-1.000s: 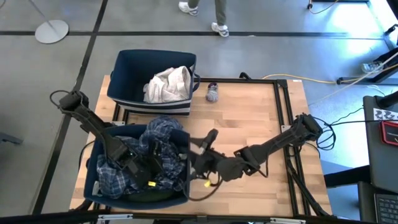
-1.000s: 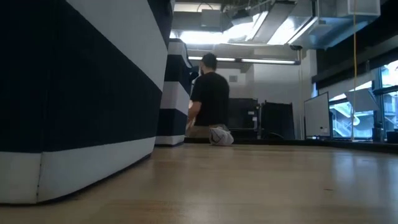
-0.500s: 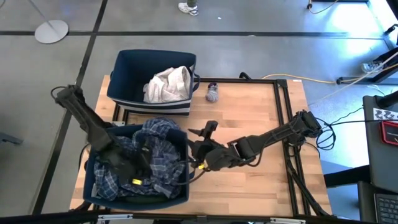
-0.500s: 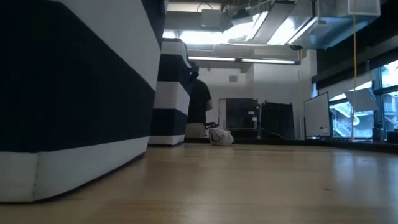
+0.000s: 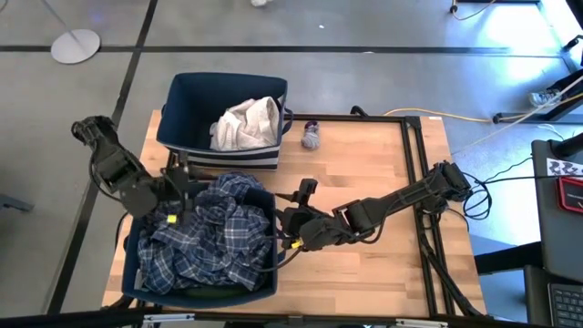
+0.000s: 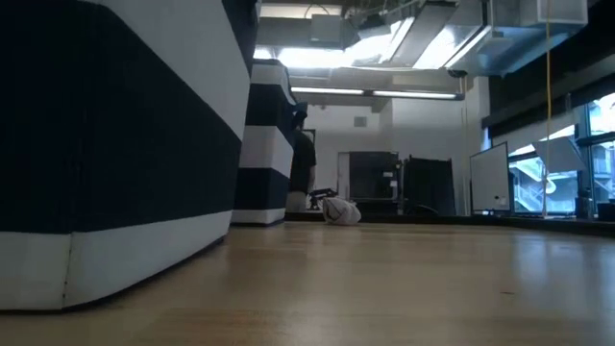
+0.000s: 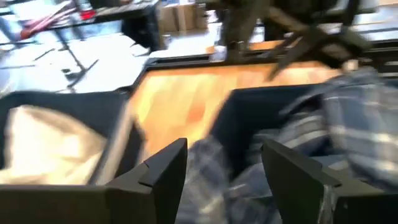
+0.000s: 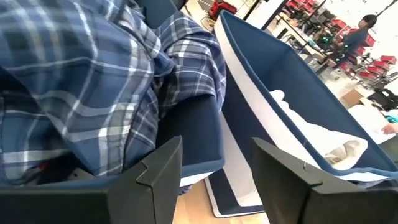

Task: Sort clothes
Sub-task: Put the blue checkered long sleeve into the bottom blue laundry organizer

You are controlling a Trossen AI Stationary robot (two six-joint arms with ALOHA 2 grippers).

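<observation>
A blue plaid garment (image 5: pixel 214 241) lies heaped in the near navy bin (image 5: pixel 130 260), over darker clothes. A white/cream garment (image 5: pixel 246 123) lies in the far navy bin (image 5: pixel 175 98). A small grey-purple sock (image 5: pixel 311 137) lies on the table right of the far bin, and it also shows in the low view (image 6: pixel 339 210). My left gripper (image 5: pixel 178 193) hovers open and empty over the near bin's far left corner (image 7: pixel 224 155). My right gripper (image 5: pixel 286 221) is open and empty just outside the near bin's right wall (image 8: pixel 217 152).
The two bins fill the table's left half, and their striped walls (image 6: pixel 115 144) block the left of the low view. Bare wood (image 5: pixel 373 155) lies right of the bins. A person (image 6: pixel 304 173) stands in the room beyond the table's far edge.
My left gripper has risen out of the near bin and drawn back toward its far left corner. The plaid garment now lies spread wider across the bin. My right gripper has shifted a little toward the bin's right wall. The person beyond the table has walked off to the left.
</observation>
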